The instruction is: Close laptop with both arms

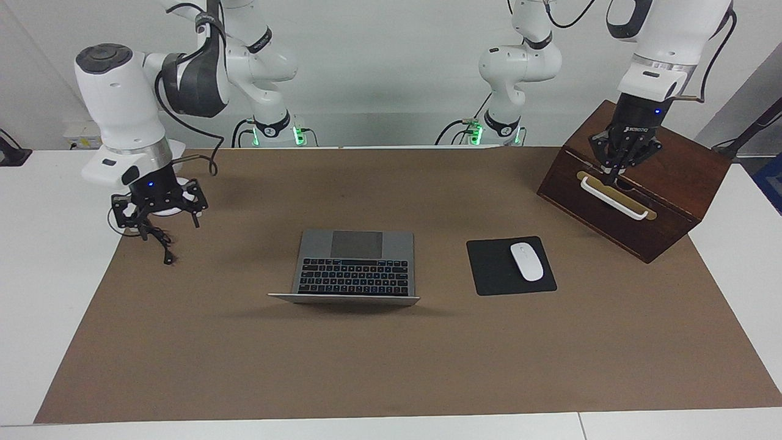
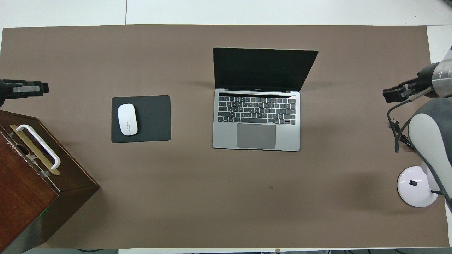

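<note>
The silver-grey laptop (image 1: 354, 263) (image 2: 256, 135) lies open at the middle of the brown mat, its dark screen (image 2: 261, 68) tilted back away from the robots. My right gripper (image 1: 162, 221) (image 2: 392, 95) hangs open, pointing down over the mat's edge at the right arm's end, well apart from the laptop. My left gripper (image 1: 613, 174) (image 2: 39, 88) is shut with nothing in it, its tips high over the mat, beyond a wooden box, well apart from the laptop too.
The dark wooden box (image 1: 666, 195) stands at the left arm's end. A black mouse pad (image 1: 495, 272) with a white mouse (image 1: 526, 261) lies between box and laptop. A round white base (image 2: 411, 187) and black cable (image 1: 160, 241) lie under the right arm.
</note>
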